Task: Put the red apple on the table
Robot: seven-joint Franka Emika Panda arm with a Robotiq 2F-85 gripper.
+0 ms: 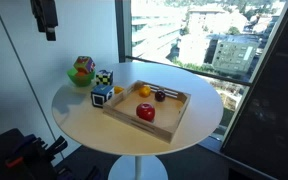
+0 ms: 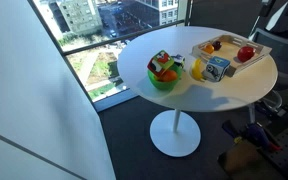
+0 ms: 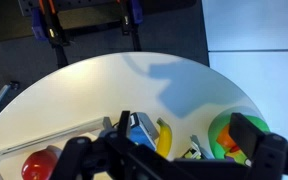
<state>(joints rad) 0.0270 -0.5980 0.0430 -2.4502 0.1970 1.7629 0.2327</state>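
fingers (image 3: 264, 145) hang spread, well above the table and off to the side of the red apple (image 3: 39, 166) in the tray (image 1: 173, 118).

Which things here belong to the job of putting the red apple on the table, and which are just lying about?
Job: red apple, table.
Lying about: wooden tray, orange-yellow fruit, dark fruit, toy cubes, green bowl.

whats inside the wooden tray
The wooden tray holds the red apple, an orange-yellow fruit and a small dark fruit. In the wrist view the gripper covers part of it.
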